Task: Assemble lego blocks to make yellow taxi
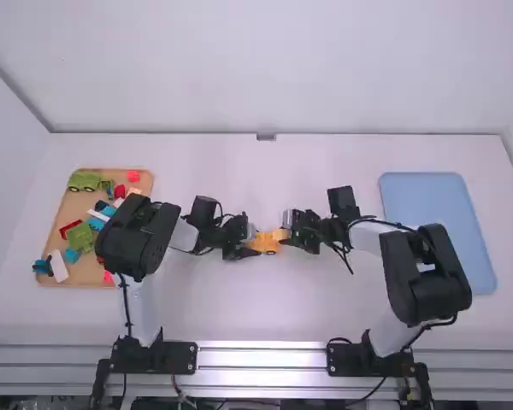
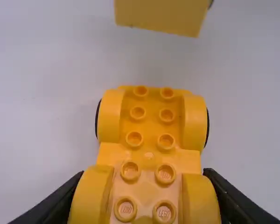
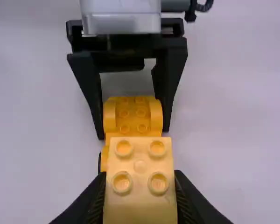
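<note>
Yellow studded brick (image 3: 140,196) at 2 o'clock from the yellow taxi chassis (image 2: 151,123)
Left end effector (image 3: 133,132) clamps the chassis, probably to brace it; right end effector (image 3: 140,174) pinches the brick's sides, studs up, likely for stacking

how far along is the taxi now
Done: the wheeled yellow base is in position, gripped by the left hand. In hand: a yellow block, held by the right hand, not joined. Left: seating that block, probably; the base's visible studs are bare.
</note>
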